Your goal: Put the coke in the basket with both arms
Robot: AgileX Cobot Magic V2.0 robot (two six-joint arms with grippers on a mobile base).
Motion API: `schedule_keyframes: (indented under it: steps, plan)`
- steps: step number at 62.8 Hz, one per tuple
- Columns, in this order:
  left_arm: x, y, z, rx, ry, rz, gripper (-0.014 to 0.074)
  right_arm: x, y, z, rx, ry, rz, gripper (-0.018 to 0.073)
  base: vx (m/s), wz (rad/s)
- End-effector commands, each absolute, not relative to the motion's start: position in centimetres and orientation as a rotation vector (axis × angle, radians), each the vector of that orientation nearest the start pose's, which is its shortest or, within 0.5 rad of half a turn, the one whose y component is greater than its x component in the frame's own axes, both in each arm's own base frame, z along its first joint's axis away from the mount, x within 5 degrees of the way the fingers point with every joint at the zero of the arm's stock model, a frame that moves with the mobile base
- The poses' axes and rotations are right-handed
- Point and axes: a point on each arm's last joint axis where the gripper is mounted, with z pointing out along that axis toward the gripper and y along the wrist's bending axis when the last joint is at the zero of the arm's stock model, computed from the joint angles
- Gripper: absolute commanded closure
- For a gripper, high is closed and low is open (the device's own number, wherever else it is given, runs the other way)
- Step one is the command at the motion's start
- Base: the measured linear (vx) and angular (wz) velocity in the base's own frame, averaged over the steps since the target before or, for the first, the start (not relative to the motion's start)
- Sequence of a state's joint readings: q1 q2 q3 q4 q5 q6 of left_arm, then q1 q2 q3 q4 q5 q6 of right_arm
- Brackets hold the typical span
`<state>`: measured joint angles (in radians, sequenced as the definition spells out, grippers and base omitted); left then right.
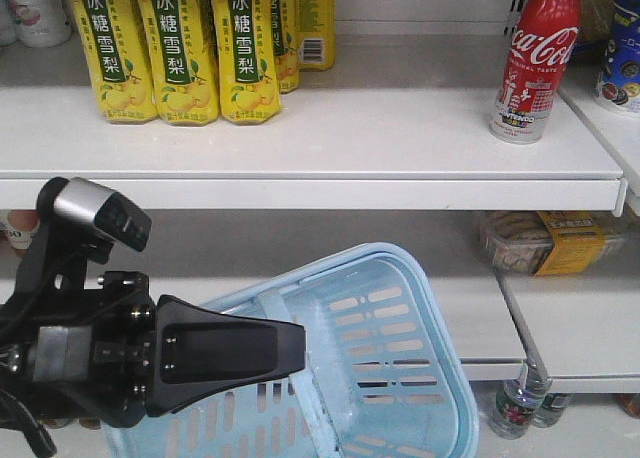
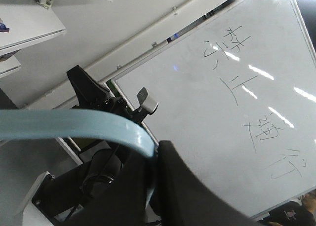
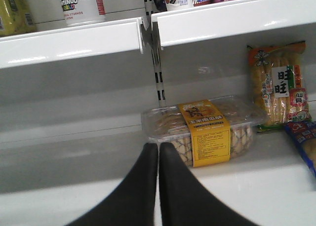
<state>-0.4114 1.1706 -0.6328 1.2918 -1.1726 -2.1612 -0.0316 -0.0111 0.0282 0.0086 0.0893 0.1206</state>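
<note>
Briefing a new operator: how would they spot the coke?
Find the upper white shelf in the front view. Right of its yellow bottles, the coke stands apart near the right end. It is the only slim red bottle there, with white Coca-Cola script.

Shop: white shelves [image 1: 400, 128] of drinks [image 1: 180, 48] and snacks [image 3: 205, 132] (shopping basket [image 1: 325, 353] too)

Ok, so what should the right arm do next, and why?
Probably raise the right gripper and open it: it is shut and empty, facing the lower shelf, while the coke stands upright on the shelf above.
</note>
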Motion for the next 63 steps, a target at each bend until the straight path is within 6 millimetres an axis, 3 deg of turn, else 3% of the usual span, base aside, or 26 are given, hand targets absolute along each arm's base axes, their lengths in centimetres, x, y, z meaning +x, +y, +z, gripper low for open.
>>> schedule_keyframes:
  steps: [1, 63]
  plan:
    - [13.97, -15.28, 33.97, 0.482, 1.695, -2.181, 0.0603, 5.60, -0.17, 20.07, 0.114, 1.510, 0.073, 0.0564, 0.01, 0.01]
    - [13.97, -15.28, 33.97, 0.482, 1.695, -2.181, 0.0603, 5.60, -0.17, 20.07, 0.114, 1.510, 0.073, 0.0564, 0.02, 0.00]
